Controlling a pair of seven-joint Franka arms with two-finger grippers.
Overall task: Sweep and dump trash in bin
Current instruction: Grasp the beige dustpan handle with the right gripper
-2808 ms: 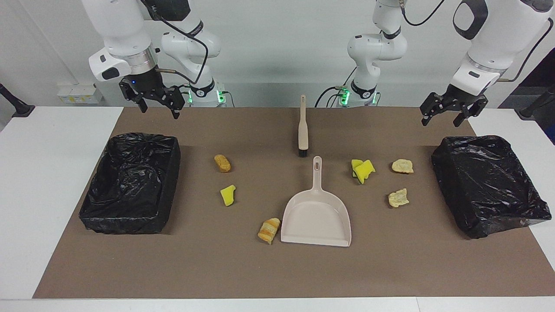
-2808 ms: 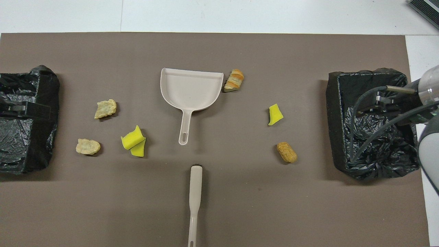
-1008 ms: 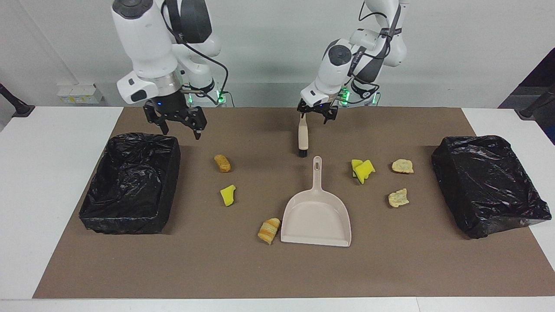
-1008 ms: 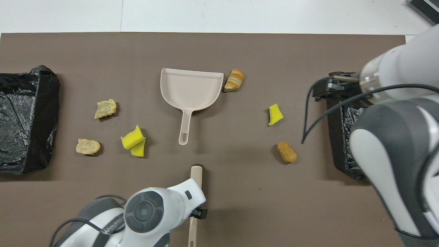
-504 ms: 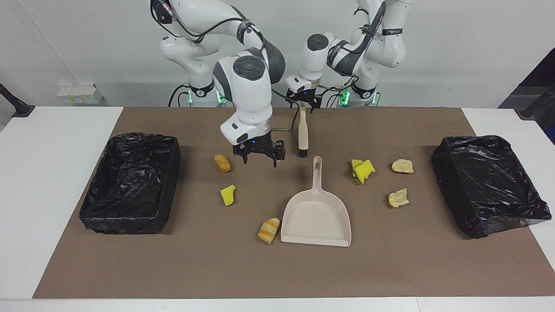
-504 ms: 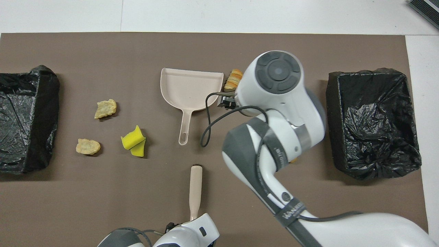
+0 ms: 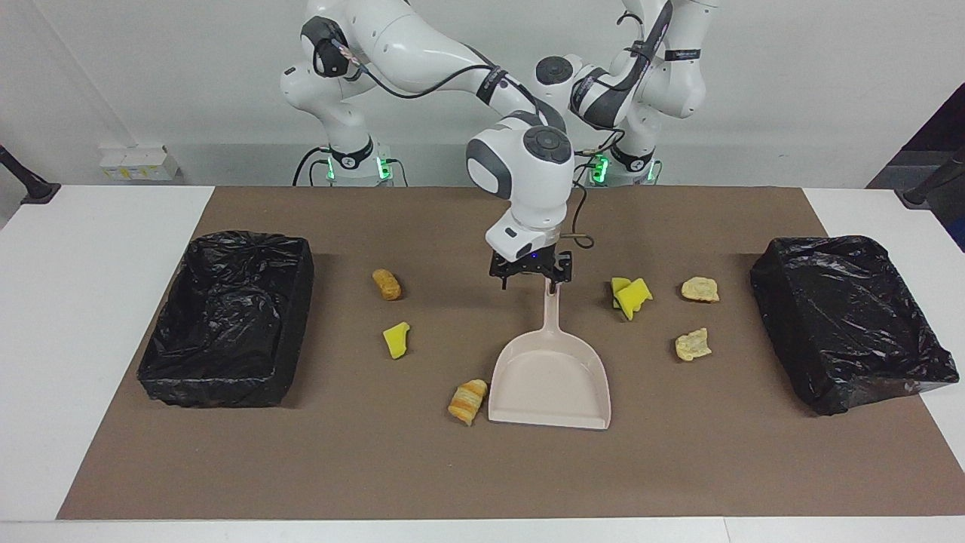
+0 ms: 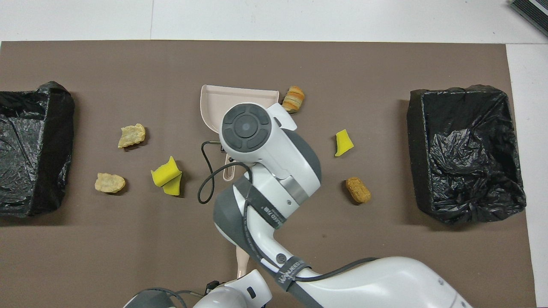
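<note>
R pincer point(image 7: 531, 283) sits low over the handle top of the beige plastic dustpan point(image 7: 554, 381), jaws spread wide, nothing gripped yet. L pincer is hidden by the R arm in the facing view; can't tell its state. A strip of the beige brush handle point(image 8: 241, 262) shows in the overhead view, close to the robots.

Trash lies loose on the brown mat point(image 7: 377, 467) covering the bench:
- striped croissant-like piece point(image 7: 467, 400) just beside the pan mouth
- yellow sponge chunk point(image 7: 396, 339) and brown nugget point(image 7: 387, 284) toward the R arm's end
- folded yellow sponge pair point(image 7: 630, 296) and two pale crumbly lumps point(image 7: 700, 289) point(image 7: 692, 345) toward the L arm's end

Black-bagged bins point(image 7: 226, 317) point(image 7: 848, 320) stand at each end.
</note>
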